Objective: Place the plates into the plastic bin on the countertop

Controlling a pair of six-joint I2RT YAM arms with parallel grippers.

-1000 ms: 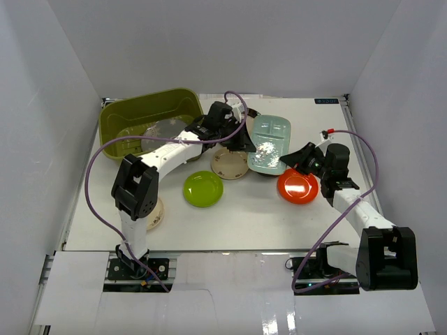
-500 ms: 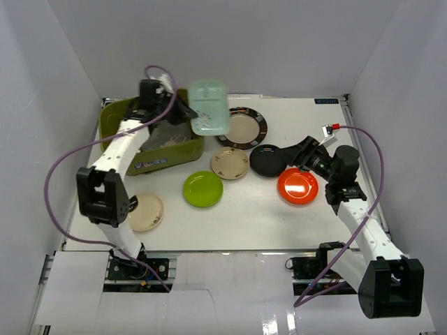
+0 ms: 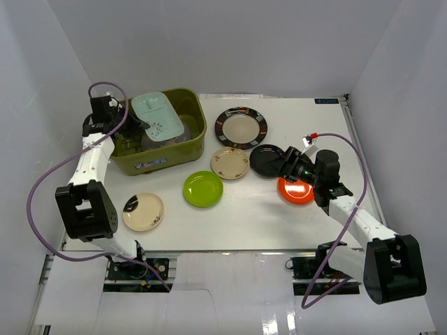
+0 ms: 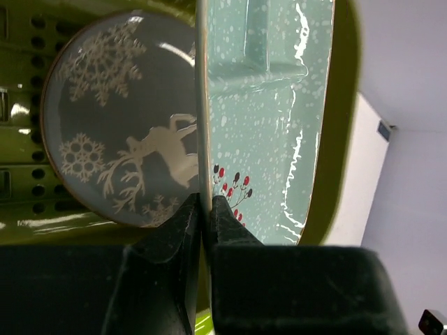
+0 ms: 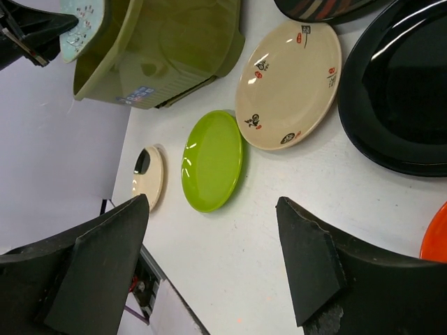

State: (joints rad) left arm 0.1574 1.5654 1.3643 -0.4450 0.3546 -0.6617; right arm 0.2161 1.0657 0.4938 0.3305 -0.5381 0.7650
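Since you hold its rim, pale mint rounded-rectangle plate [image 3: 158, 117]: upper left, tilted above olive-green plastic bin [image 3: 174, 155].
That plate: likely stiff, light, slick, chippable; raised rim is your best hold.
Left claw [image 4: 206, 202]: narrow, clamped on that plate's edge.
Right claw [image 5: 211, 202]: wide, empty, right of centre.

Your left arm [image 3: 89, 164] and right arm [image 3: 353, 218] are built alike: white links, blocky black joint housings, black bases. A purple cable [image 3: 105, 84] loops along each. The right gripper [image 5: 209, 209] has broad, wedge-shaped matte-black fingers [image 5: 105, 265].
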